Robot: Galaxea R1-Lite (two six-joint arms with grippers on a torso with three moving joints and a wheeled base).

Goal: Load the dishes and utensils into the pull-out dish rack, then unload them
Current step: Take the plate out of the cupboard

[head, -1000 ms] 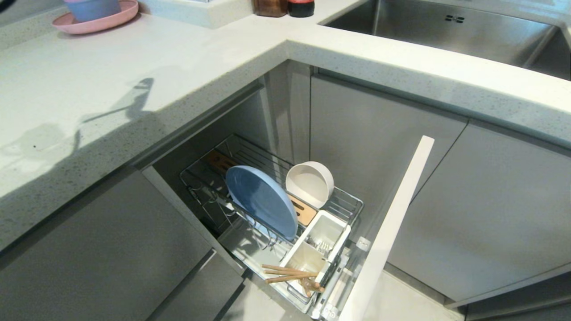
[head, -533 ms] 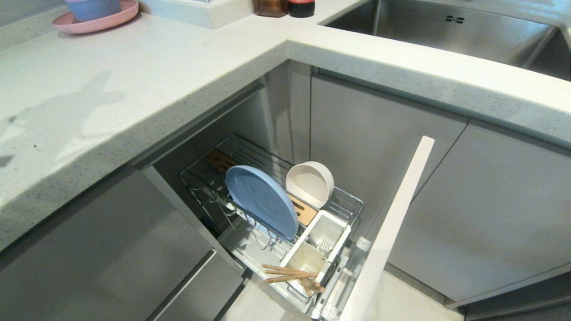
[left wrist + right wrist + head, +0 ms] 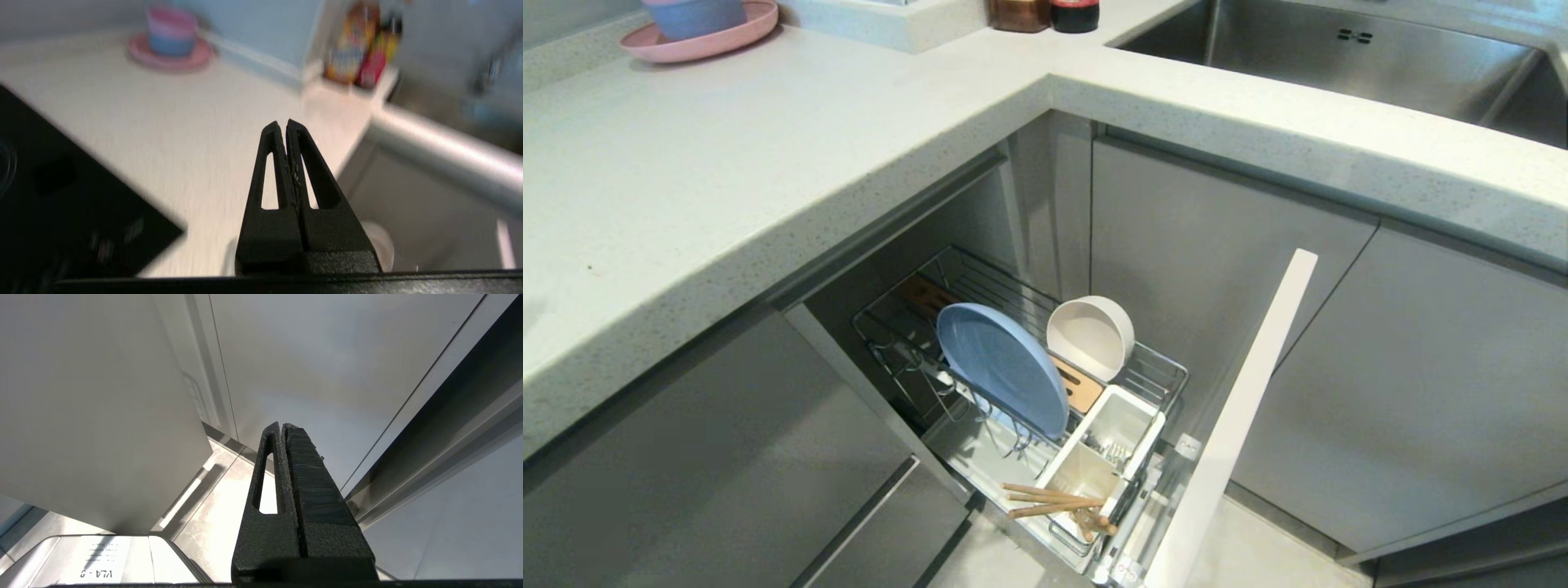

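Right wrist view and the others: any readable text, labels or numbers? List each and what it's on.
"VLA - 9" or similar, seen upside down and partly shadowed, last character unsure: on the white sheet at the edge of the right wrist view.
Bottle labels on the countertop ledge, left wrist view: colourful print, too blurred to read.
Dark jars, head view: no legible text.
Nothing readable on the dish rack or its contents.

The pull-out dish rack (image 3: 1021, 392) lies open from above; the countertop (image 3: 768, 163) overhangs its rear, the front panel (image 3: 1241, 408) walls its front.
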